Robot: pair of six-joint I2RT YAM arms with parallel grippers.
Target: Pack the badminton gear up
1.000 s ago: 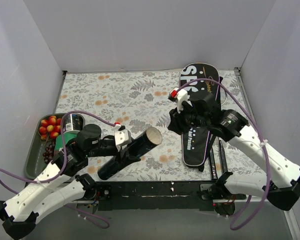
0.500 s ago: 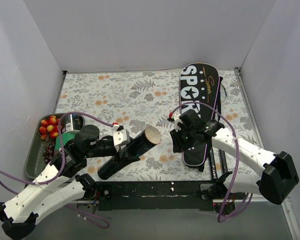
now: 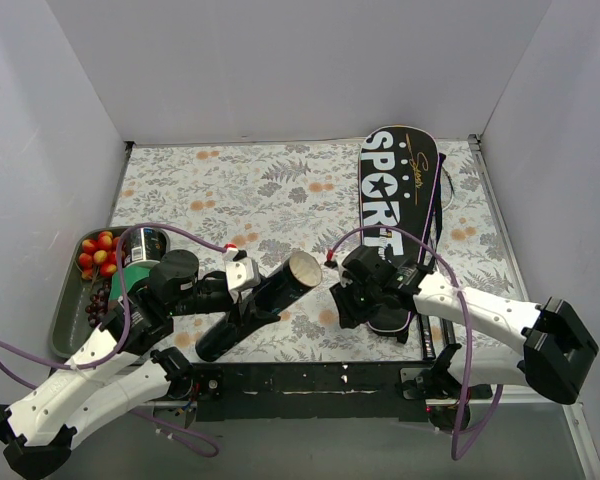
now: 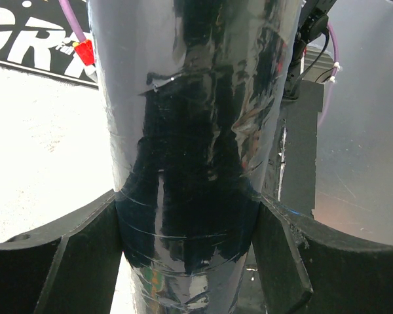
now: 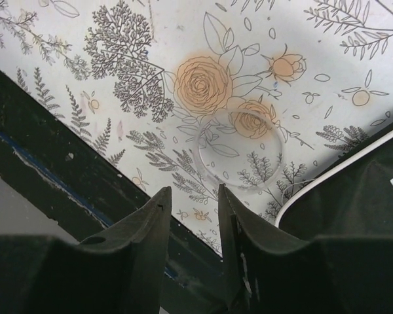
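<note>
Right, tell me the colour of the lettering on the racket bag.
White lettering on the black racket bag; it shows best in the top external view.

Top camera looks down over my whole desk (image 3: 230,190). Left wrist camera hugs the shuttle tube (image 4: 190,163); right wrist's closely faces desk and racket bag (image 5: 354,196).

This looks like a robot test cell in a laboratory and not a home: plain pale walls (image 3: 310,70) stand on three sides of the work area, like a booth built for recording. Two white robot arms, the left arm (image 3: 90,395) and the right arm (image 3: 480,305), are bolted to a black base rail (image 3: 310,380) at the near edge, and purple cables (image 3: 170,228) loop freely from them. Only the flowered tablecloth (image 3: 260,190) gives a domestic touch.
</note>
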